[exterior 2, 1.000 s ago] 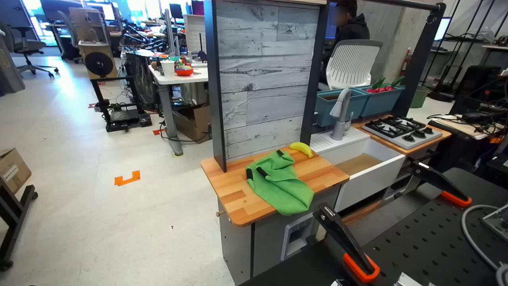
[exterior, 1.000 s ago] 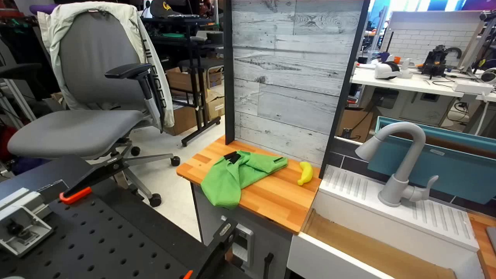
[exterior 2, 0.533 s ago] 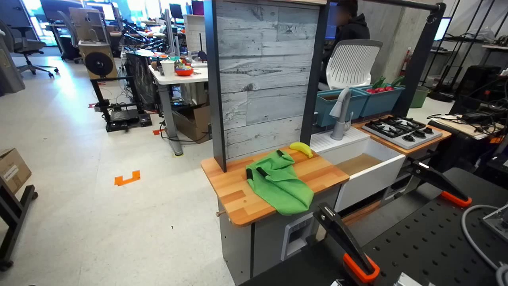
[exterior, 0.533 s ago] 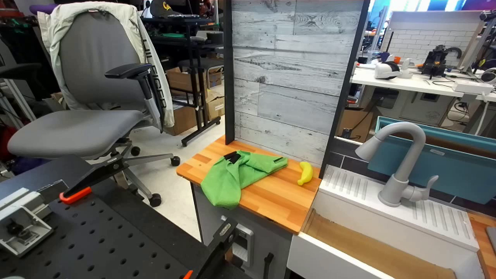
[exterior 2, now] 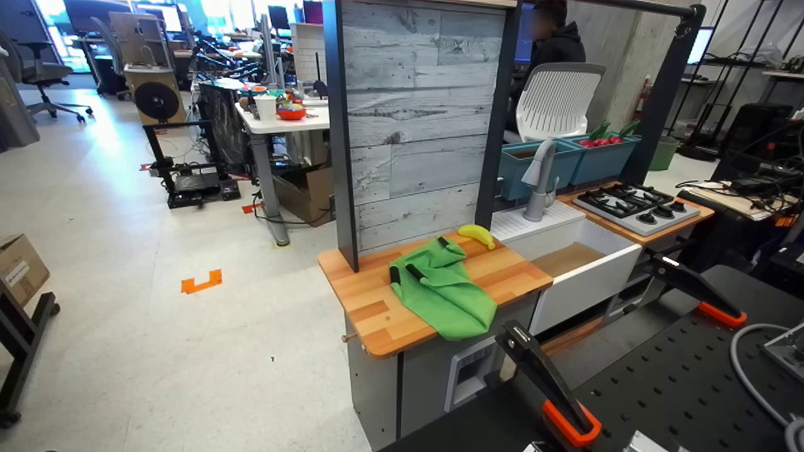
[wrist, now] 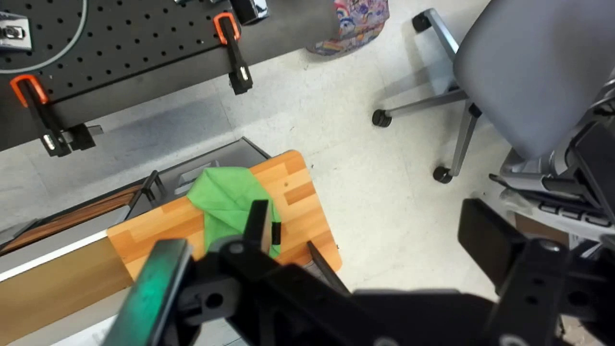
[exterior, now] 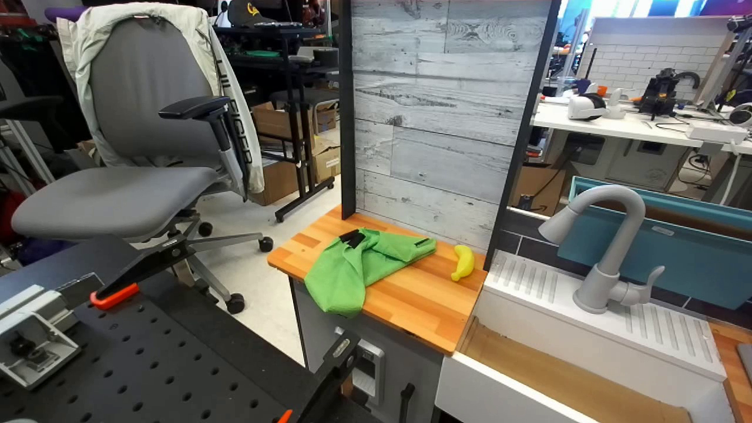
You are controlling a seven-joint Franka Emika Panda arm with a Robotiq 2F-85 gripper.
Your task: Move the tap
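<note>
Tap (exterior: 621, 241) stands upright on the back rim of the sink (exterior: 546, 329). Looks like matte plastic, so I'm guessing light, stiff, a bit slick, and probably fixed at the base. I'd take hold near the spout (exterior: 558, 224) and swing it gently; prying could snap something. Wrist view has the pincer (wrist: 367, 230), spread wide, holding nothing, but no tap; both exterior views flip that, tap but no pincer. Whole stove (exterior 2: 635, 207) next to the sink shows in an exterior view, not from the wrist.
</note>
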